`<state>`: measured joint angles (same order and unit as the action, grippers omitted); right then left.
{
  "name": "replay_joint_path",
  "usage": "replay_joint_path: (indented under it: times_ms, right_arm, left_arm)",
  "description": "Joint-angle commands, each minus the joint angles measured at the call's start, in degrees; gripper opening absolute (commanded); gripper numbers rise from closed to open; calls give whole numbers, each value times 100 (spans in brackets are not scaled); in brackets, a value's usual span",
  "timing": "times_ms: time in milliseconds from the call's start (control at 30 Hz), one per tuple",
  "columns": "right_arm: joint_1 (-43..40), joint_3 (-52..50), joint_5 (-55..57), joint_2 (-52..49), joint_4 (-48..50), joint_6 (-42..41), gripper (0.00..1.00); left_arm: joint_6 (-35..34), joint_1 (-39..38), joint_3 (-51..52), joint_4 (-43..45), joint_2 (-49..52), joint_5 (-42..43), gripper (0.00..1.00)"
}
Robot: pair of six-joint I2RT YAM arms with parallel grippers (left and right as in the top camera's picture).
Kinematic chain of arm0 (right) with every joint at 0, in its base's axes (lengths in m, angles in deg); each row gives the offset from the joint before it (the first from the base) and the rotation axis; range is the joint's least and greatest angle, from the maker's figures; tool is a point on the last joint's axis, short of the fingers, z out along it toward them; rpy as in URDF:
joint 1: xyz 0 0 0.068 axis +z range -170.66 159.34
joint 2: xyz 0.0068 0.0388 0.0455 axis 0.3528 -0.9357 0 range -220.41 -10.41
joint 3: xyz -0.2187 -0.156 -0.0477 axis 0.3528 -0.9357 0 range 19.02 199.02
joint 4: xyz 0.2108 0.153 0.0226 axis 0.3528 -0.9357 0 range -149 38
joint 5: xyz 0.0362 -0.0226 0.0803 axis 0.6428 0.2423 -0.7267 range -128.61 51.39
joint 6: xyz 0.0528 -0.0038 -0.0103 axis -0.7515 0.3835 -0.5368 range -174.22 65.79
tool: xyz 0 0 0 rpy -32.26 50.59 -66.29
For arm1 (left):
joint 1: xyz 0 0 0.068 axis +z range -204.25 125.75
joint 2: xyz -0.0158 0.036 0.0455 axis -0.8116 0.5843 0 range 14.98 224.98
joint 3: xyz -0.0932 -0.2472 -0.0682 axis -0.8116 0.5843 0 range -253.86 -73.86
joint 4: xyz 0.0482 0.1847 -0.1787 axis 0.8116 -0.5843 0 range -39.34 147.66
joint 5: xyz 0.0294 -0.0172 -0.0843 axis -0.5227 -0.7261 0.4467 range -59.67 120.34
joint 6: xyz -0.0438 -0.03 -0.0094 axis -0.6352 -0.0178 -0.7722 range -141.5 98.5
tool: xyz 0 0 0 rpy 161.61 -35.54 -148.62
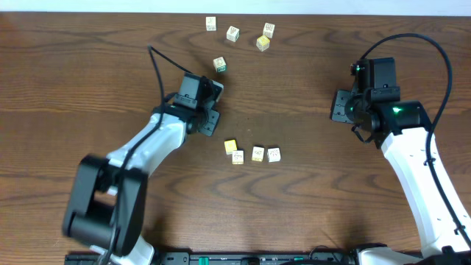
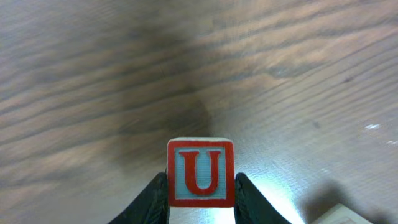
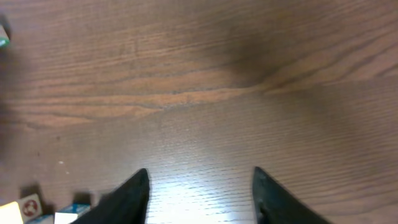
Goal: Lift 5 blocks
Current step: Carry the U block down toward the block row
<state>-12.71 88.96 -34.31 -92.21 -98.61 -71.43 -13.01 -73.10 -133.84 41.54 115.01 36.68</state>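
Left wrist | left hand point(image 2: 200, 186) grasping U block point(image 2: 201, 168) | right hand point(image 3: 199, 175) released

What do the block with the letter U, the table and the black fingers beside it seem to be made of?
The block: probably wood, pale at the edges, with a matte printed face, a red U on light blue. The table: wood or wood-look laminate, brown grain lines, slight sheen. The fingers: matte black, likely plastic or rubber; unclear which.

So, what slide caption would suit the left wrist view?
Left fingers grip a block with a red U, wooden table behind.
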Motion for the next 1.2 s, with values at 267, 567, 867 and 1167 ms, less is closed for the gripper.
replay_joint_path:
  times_ms: [267, 567, 867, 1167]
  right_arm:
    - [-35, -42, -31, -157, -79, -11, 32]
    - [-33, -42, -164, -157, -402, -11, 24]
    - [442, -407, -479, -157, -275, -122, 23]
    - [835, -1585, -485, -157, 988, -592, 36]
  left_arm:
    - [-1381, -697, 529, -691, -1792, -1121, 9]
    - [-2540, -1224, 1759, 52, -1917, -1482, 8]
    - [-2662, -1224, 2039, 431, -1915, -1497, 8]
    - [-2662, -1224, 2039, 468, -1912, -1497, 8]
